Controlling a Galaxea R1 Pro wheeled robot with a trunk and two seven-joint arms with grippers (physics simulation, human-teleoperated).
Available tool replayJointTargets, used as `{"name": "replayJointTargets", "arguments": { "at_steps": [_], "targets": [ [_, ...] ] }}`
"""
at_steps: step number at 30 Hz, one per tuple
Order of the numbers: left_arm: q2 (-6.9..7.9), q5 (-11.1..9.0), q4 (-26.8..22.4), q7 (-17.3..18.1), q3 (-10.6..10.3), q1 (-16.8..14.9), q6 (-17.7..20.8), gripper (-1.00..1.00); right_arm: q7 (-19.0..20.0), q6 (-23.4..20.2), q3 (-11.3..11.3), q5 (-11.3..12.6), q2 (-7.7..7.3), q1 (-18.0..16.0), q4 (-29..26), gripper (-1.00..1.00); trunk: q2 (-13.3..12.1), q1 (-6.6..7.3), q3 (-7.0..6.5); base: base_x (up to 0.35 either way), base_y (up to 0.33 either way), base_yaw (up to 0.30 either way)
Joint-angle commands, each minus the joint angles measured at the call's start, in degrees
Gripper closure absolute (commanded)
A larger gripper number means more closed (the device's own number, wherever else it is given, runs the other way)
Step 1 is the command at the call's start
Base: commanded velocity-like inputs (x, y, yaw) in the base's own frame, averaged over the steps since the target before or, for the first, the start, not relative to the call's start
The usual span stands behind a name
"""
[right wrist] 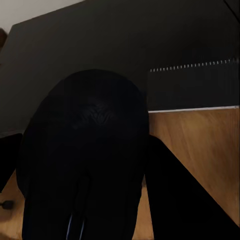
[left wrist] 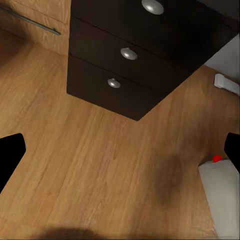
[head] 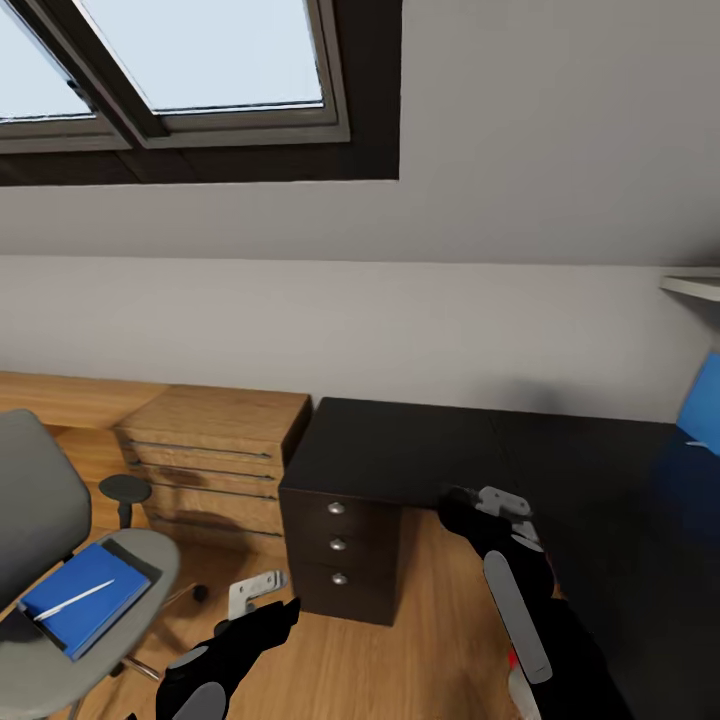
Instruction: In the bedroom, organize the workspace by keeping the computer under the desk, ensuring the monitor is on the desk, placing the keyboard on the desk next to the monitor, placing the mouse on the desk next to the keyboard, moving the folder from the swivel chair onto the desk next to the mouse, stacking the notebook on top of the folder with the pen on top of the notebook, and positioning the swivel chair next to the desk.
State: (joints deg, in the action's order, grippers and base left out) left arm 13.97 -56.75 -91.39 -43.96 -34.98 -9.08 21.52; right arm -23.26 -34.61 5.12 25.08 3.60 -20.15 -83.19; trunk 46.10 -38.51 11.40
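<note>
The black mouse point(right wrist: 85, 160) sits between the fingers of my right gripper point(head: 465, 510), which is shut on it at the front edge of the black desk point(head: 400, 450), just right of its three-drawer unit point(head: 340, 560). At the left stands the grey swivel chair point(head: 40, 520); on its seat lies a blue flat item point(head: 85, 600), folder or notebook, I cannot tell which, with the thin white pen point(head: 75, 600) on top. My left gripper point(head: 275, 615) hangs open and empty low over the wooden floor in front of the drawer unit point(left wrist: 130, 55); its black fingers point(left wrist: 10, 155) stand far apart.
A light-wood chest point(head: 210, 460) with bar handles stands between chair and desk. A small light-grey object point(head: 255, 590) lies on the floor by the drawers. A blue shape point(head: 700, 410) shows at the desk's right end, under a white shelf point(head: 690, 287). Sloped wall and skylight above.
</note>
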Motion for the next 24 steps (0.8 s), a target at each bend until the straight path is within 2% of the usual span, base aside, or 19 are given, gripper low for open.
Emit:
{"name": "replayJointTargets", "arguments": {
  "at_steps": [1, 14, 24],
  "targets": [
    [0.03, -0.29, -0.10, -0.42, -0.09, -0.06, 0.10, -1.00, -0.73, -0.02, 0.07, 0.81, 0.00, -0.07, -0.05, 1.00, 0.08, -0.01, 0.09, -0.033, 0.000, -0.154],
    [0.04, -0.29, -0.10, -0.42, -0.09, -0.06, 0.10, -1.00, -0.82, -0.11, -0.75, 0.77, 0.00, -0.07, -0.05, 1.00, 0.08, -0.01, 0.09, -0.010, 0.000, -0.029],
    [0.07, -0.29, -0.10, -0.43, -0.09, -0.06, 0.10, -1.00, -0.82, -0.11, -1.35, 0.76, 0.00, -0.07, 0.02, 1.00, 0.08, -0.01, 0.09, -0.062, 0.000, -0.221]
  ]
}}
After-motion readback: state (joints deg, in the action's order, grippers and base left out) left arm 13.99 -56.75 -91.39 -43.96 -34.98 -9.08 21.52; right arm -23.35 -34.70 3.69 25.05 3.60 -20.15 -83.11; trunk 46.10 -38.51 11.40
